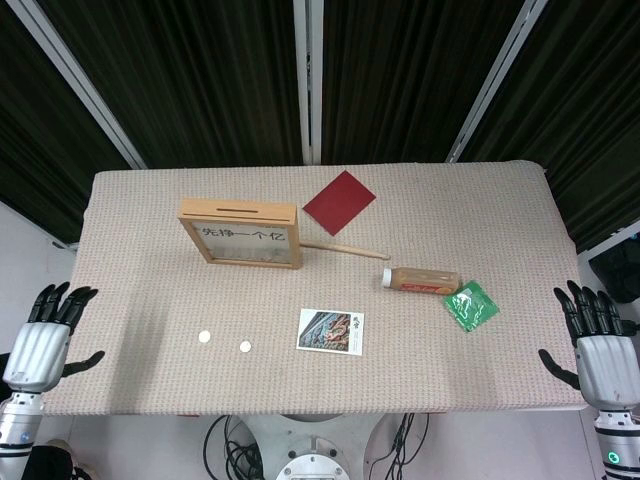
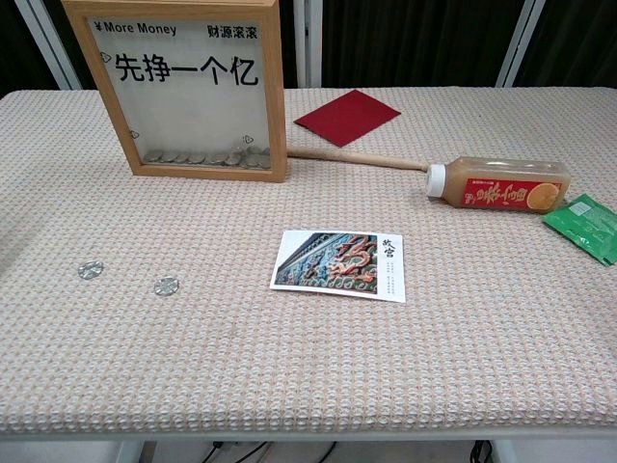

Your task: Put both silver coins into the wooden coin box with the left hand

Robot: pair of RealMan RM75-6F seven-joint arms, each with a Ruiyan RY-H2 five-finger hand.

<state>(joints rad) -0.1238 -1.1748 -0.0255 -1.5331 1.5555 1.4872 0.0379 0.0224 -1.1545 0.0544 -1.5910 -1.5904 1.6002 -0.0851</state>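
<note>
silver coins, two small round discs, lie flat on the woven beige tabletop (image 1: 140, 210) near its front left: the left coin (image 2: 91, 269) and the right coin (image 2: 166, 285) sit near each other but apart. off the table's left edge the left robot hand (image 1: 45, 335) hangs open, dark fingers spread, holding nothing. behind the coins stands the wooden coin box (image 2: 198, 92), a square frame with a clear printed front, a slot in its top edge and a layer of coins along its bottom. a thin wooden stick (image 2: 357, 159) lies behind it, beside a flat red square (image 2: 347, 117). a glossy rectangular postcard (image 2: 341, 264) lies front centre. a plastic bottle (image 2: 501, 186) lies on its side, then a green foil packet (image 2: 586, 226). the right robot hand (image 1: 597, 345) is open too, off the right edge.
</note>
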